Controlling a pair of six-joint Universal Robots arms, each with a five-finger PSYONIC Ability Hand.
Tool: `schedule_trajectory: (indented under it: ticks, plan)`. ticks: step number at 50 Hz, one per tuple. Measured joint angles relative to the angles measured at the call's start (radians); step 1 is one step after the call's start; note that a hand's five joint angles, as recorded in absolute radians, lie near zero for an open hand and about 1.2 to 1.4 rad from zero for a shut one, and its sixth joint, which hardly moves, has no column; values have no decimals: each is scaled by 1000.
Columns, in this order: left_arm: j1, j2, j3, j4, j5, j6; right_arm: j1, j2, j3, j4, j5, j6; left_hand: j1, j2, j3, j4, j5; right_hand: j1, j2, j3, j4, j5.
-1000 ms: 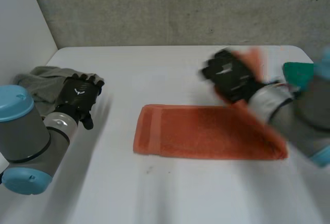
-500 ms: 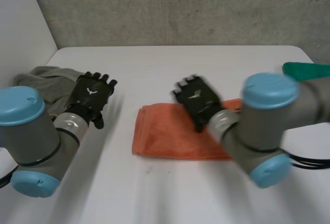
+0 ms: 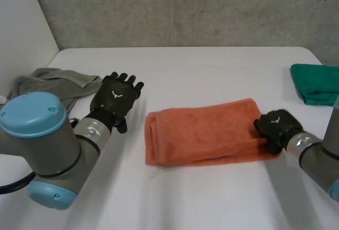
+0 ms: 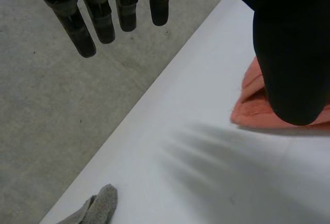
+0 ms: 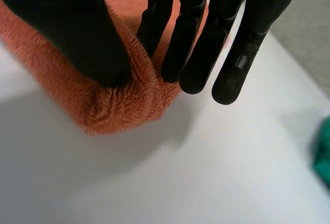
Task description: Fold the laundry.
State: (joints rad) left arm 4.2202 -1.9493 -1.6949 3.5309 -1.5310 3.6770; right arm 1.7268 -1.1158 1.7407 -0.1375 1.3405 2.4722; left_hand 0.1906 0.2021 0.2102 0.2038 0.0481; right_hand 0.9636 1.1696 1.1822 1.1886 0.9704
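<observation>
An orange towel (image 3: 201, 132) lies folded in a thick band across the middle of the white table (image 3: 175, 198). My right hand (image 3: 275, 126) is at its right end. In the right wrist view that end of the towel (image 5: 124, 105) is bunched up and pinched between the thumb (image 5: 67, 28) and the fingers (image 5: 191, 28). My left hand (image 3: 116, 100) hovers just left of the towel with its fingers (image 4: 103, 17) straight and spread, holding nothing. Beside its thumb (image 4: 289, 53) the towel's left end (image 4: 247, 115) shows.
A crumpled grey cloth (image 3: 50, 79) lies at the table's left edge, behind my left arm, and also near my left hand's fingertips (image 4: 100, 206). A folded green towel (image 3: 315, 81) sits at the far right. A grey wall runs behind the table's far edge.
My right hand carried the towel's lifted end leftward over the towel, opened, then went to the new right end and pinched it. The towel is now shorter and thicker. My left hand moved toward it.
</observation>
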Motion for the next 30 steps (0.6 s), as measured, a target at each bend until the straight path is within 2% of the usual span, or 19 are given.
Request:
schedule_trajectory:
  ticks: [4,7,11,15,18,21,23,24,25,30]
  plan:
    - [9,38,-16,-5,0,-1,72,-29,-85,-11,63,-17,0,0,0,0,0,14,0,0,0,0]
    - [17,64,-22,-7,0,-1,186,-49,-162,-7,82,-19,0,0,0,0,0,14,0,0,0,1]
    - [40,100,-25,-7,-1,-1,351,-40,-256,2,81,-23,0,0,0,0,0,14,0,0,0,16]
    - [57,118,-26,-7,-1,-3,427,-24,-295,5,74,-24,0,0,0,0,0,14,0,0,0,19]
    - [80,139,-26,-7,-1,-17,550,38,-333,8,50,-32,0,0,0,0,0,10,-5,-6,-7,16]
    - [94,149,-26,-9,-1,-44,619,93,-353,12,41,-35,0,0,0,0,0,-156,-208,-214,-198,-156]
    - [101,154,-25,-11,0,-75,657,128,-367,17,53,-29,0,0,0,0,0,-580,-665,-641,-643,-600]
    - [101,155,-25,-11,0,-82,660,131,-368,18,55,-28,0,0,0,0,0,-580,-665,-641,-643,-600]
    - [102,155,-23,-11,1,-102,670,139,-373,20,70,-18,0,0,0,0,0,-743,-900,-911,-907,-857]
    - [95,152,-6,-12,2,-167,649,112,-371,24,118,80,0,0,0,0,0,-760,-946,-968,-955,-903]
